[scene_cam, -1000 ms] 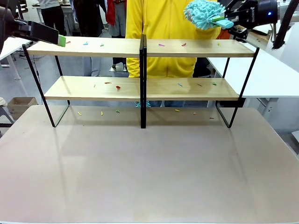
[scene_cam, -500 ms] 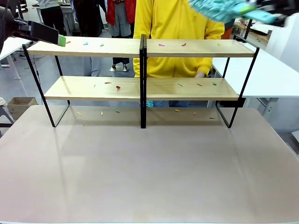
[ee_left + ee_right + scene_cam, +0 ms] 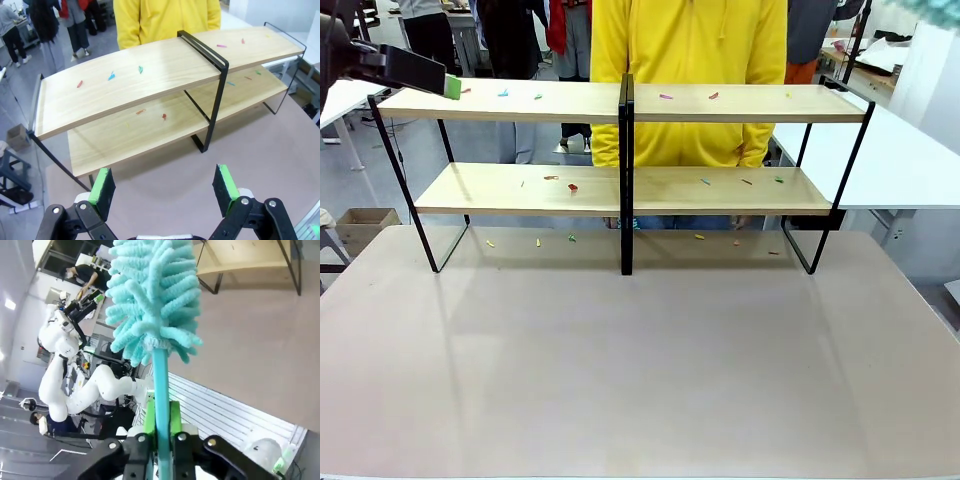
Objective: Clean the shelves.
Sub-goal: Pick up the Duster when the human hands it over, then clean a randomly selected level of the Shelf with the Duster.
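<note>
The shelves [image 3: 520,188] stand at the far side of the table [image 3: 640,380]: two long, pale wooden boards with fine grain, carried by a thin black metal frame with a flat black centre post. Tiny coloured scraps [image 3: 666,97] lie scattered on both boards and on the matte beige table under them. A person in a smooth yellow top [image 3: 690,40] stands just behind the rack. The left claw [image 3: 164,184] hangs released near the left end of the top board, its green pads set wide apart and nothing between them. The right claw [image 3: 161,420] is clenched on the slim teal handle of a duster [image 3: 150,300], whose head is a fluffy bunch of soft turquoise chenille fingers. In the right wrist view that head points toward the rack's end. A second ago the duster hovered over the right end of the top board. It has since swung up and off to the right, while the left claw and the scraps have stayed put.
</note>
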### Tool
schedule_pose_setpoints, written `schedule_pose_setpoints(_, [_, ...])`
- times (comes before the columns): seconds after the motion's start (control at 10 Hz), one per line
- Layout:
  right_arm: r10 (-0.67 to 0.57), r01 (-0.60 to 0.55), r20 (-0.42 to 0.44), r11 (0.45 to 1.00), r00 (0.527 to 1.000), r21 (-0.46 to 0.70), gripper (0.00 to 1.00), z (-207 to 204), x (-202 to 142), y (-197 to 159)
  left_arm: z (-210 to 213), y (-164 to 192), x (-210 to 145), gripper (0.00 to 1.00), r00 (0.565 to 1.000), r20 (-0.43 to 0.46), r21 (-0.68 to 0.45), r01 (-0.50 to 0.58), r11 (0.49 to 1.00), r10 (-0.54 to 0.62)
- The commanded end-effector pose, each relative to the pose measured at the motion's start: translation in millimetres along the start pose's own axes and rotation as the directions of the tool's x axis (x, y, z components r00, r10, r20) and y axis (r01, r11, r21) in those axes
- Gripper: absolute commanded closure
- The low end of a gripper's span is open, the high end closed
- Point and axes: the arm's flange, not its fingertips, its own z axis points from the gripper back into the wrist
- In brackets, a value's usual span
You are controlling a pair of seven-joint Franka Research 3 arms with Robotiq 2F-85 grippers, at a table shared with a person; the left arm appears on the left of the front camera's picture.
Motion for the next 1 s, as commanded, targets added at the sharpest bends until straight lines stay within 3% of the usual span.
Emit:
schedule_pose_setpoints(0.0, [0.001,-0.002,0.028,1.000,1.000,0.019,1.00,-5.1,19.2,-37.9,-0.5,1.4,0.1,0.00,1.000,0.000,0.002,-0.002,1.000,0.002])
schedule_pose_setpoints(0.1, [0.000,0.000,0.000,1.000,1.000,0.000,0.92,0.0,0.0,0.0,-0.5,1.4,0.1,0.00,1.000,0.000,0.002,-0.002,1.000,0.002])
schedule_pose_setpoints(0.9, [0.000,0.000,0.000,1.000,1.000,0.000,0.92,0.0,0.0,0.0,-0.5,1.4,0.1,0.00,1.000,0.000,0.002,-0.002,1.000,0.002])
